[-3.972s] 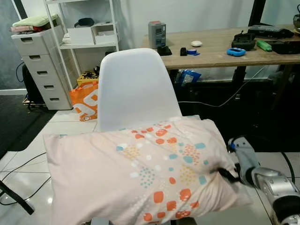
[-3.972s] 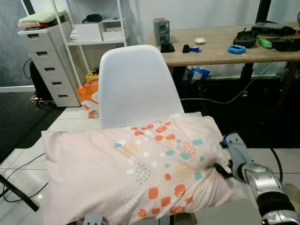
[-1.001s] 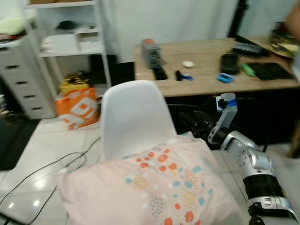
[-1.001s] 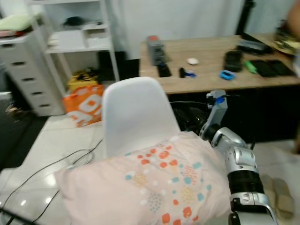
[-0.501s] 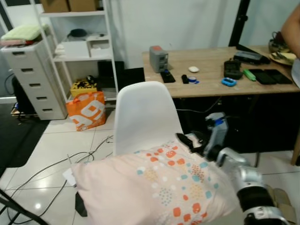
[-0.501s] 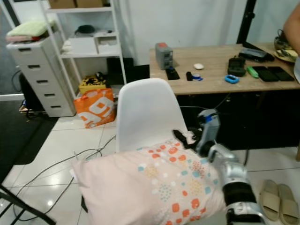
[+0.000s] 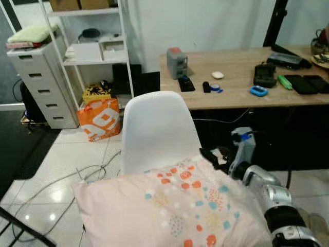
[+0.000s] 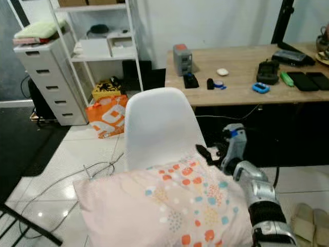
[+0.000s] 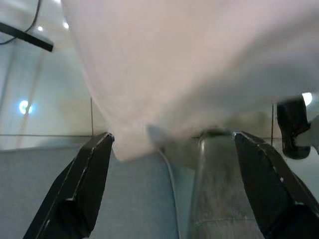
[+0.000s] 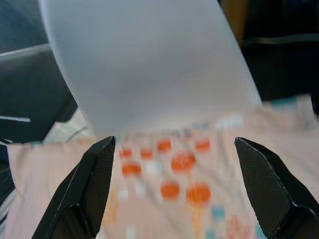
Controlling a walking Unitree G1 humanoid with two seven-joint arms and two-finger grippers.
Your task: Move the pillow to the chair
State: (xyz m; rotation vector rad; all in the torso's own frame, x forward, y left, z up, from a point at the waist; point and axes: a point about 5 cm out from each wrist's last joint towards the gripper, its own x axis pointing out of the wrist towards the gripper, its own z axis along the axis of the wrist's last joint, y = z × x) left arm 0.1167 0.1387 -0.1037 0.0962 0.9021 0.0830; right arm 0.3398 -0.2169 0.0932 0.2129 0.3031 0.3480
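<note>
1. Left eye view: a pale pink pillow (image 7: 180, 211) with orange, teal and yellow dots lies across the seat of a white chair (image 7: 157, 128), its upper edge against the foot of the chair's backrest. The right gripper (image 7: 212, 155) sits at the pillow's upper right corner, beside the backrest, at the end of a silver arm that comes in from the lower right. Its black fingers point toward the chair. Behind the chair stands a wooden desk (image 7: 236, 90) with a grey box (image 7: 176, 63) and small gadgets on it. To the left are a white shelf (image 7: 92, 49), a grey drawer unit (image 7: 38, 85) and an orange bag (image 7: 100, 119) on the tiled floor, with cables trailing nearby.

2. Right eye view: the same scene. A pair of slippers (image 8: 308, 218) lies on the floor to the right of the arm.

3. Left wrist view: the left gripper (image 9: 172, 144) has its two black fingers (image 9: 82, 189) spread wide apart, holding nothing. The pale underside of the pillow hangs close above them, blurred. Glossy floor tiles show behind it.

4. Right wrist view: the right gripper's fingers (image 10: 92, 186) are likewise spread wide with nothing between them. Past them lie the dotted top of the pillow and the white backrest rising behind it.
</note>
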